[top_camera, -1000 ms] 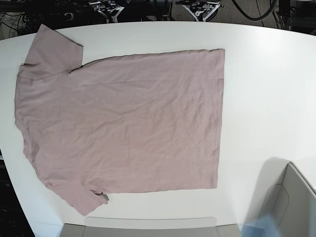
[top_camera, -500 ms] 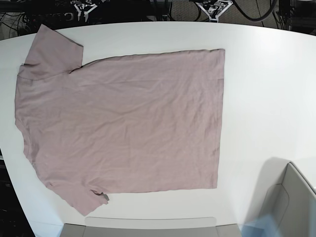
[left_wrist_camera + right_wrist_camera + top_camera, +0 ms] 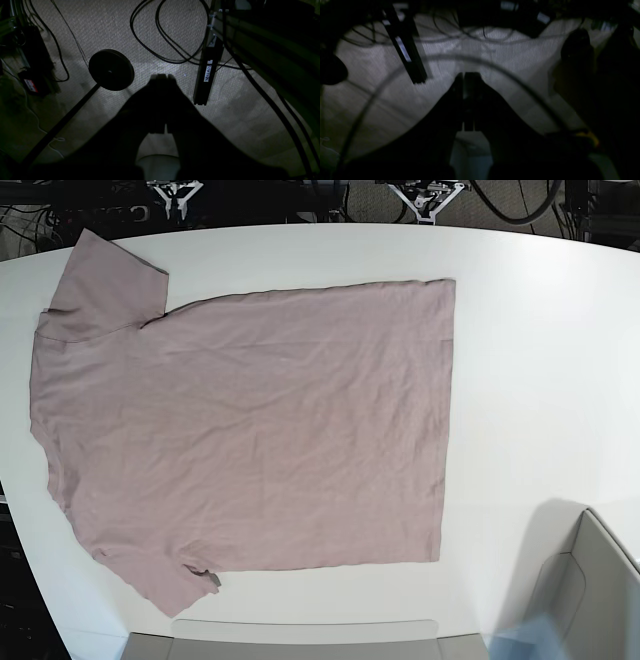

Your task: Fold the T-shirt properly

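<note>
Dusty-pink T-shirt (image 3: 250, 430), spread flat, unfolded, lightly wrinkled, sleeves at left

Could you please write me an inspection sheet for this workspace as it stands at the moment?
Surface: white table, bare apart from the garment; grey edge pieces at its near side.
Job's things: T-shirt spread flat, unfolded, lightly wrinkled, sleeves toward the base view's left, hem toward its right.
Clutter: nothing seen on the table.
Grippers: left gripper shut, empty, over the floor; right gripper shut, empty, also off the table.
Cables: black cables looped on the carpet.
Surroundings: round black base and labelled black bar on the carpet; dim lighting beyond the table.
</note>
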Action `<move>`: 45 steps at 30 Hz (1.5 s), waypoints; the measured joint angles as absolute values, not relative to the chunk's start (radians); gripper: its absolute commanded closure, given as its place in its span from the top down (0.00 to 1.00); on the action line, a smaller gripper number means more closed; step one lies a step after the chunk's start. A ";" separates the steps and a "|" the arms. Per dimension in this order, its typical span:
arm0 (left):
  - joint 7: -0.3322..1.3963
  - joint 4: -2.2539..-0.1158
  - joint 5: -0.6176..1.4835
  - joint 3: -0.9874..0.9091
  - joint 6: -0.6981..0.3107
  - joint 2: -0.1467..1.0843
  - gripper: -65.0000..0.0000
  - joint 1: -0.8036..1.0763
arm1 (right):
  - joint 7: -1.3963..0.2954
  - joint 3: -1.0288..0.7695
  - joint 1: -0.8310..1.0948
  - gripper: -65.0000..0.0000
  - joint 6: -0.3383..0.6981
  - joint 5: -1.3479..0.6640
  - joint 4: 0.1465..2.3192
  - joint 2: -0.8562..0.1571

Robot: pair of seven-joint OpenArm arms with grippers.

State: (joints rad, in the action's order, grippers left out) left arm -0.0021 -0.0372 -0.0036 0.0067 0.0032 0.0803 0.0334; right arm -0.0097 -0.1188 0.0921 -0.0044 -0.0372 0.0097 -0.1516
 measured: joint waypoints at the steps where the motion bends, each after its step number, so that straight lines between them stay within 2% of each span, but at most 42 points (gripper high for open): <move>1: -0.002 -0.037 -0.004 0.007 0.003 0.081 0.00 0.034 | -0.010 -0.119 0.091 0.00 -0.006 -0.038 0.009 -0.147; 7: -0.002 -0.037 -0.004 0.007 0.004 0.081 0.00 0.047 | 0.001 -0.110 0.051 0.00 -0.001 -0.022 0.041 -0.125; 11: -0.003 -0.037 -0.004 0.007 0.004 0.080 0.00 0.050 | 0.098 -0.075 0.087 0.00 -0.017 0.049 0.126 -0.113; 18: -0.015 -0.050 -0.003 0.007 0.002 0.078 0.00 0.072 | 0.086 -0.067 0.147 0.00 0.000 0.020 0.111 -0.069; 23: -0.217 -0.103 -0.003 0.007 0.000 0.078 0.00 0.125 | 0.124 -0.065 0.109 0.00 -0.009 0.015 0.128 -0.060; 27: -0.334 -0.101 0.000 0.004 -0.001 0.105 0.00 0.131 | 0.115 -0.065 0.161 0.00 -0.001 0.016 0.129 -0.050; 33: -0.371 -0.128 0.000 0.004 0.001 0.115 0.00 0.130 | 0.082 -0.065 0.221 0.00 -0.005 0.016 0.218 -0.061; 37: -0.304 -0.244 0.000 0.004 0.000 0.114 0.00 0.192 | 0.128 -0.065 0.238 0.00 -0.005 0.017 0.330 -0.067; 41: -0.229 -0.432 0.000 0.005 -0.004 0.111 0.00 0.281 | 0.094 -0.064 0.341 0.00 -0.004 0.017 0.377 -0.073; 45: -0.226 -0.612 0.000 0.009 -0.006 0.105 0.00 0.372 | 0.079 -0.060 0.416 0.00 -0.002 0.019 0.416 -0.103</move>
